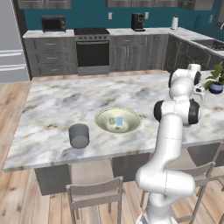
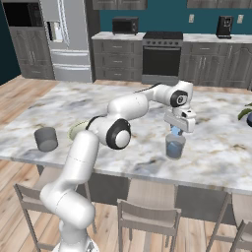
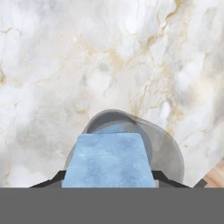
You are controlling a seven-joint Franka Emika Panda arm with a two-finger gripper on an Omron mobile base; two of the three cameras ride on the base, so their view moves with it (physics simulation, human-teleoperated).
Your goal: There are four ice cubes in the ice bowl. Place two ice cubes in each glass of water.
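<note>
My gripper (image 2: 176,131) is shut on a pale-blue ice cube (image 3: 109,159), which sits between the dark fingertips (image 3: 49,182). It hangs just above a bluish glass of water (image 2: 175,146) near the island's front edge. In the hand view the glass rim (image 3: 131,118) lies right below the cube, with a bluish patch inside it. The other glass of water (image 1: 79,135) stands far to the left. Between them lies the pale yellow-green ice bowl (image 1: 105,124), holding one ice cube (image 1: 119,121) and a fainter one beside it. My arm hides most of the bowl (image 2: 75,130) in the right base view.
A blue plant pot (image 1: 216,88) stands at the island's right end. Chairs (image 1: 94,192) line the near side of the marble counter (image 1: 57,105). Stove and cabinets run along the back wall.
</note>
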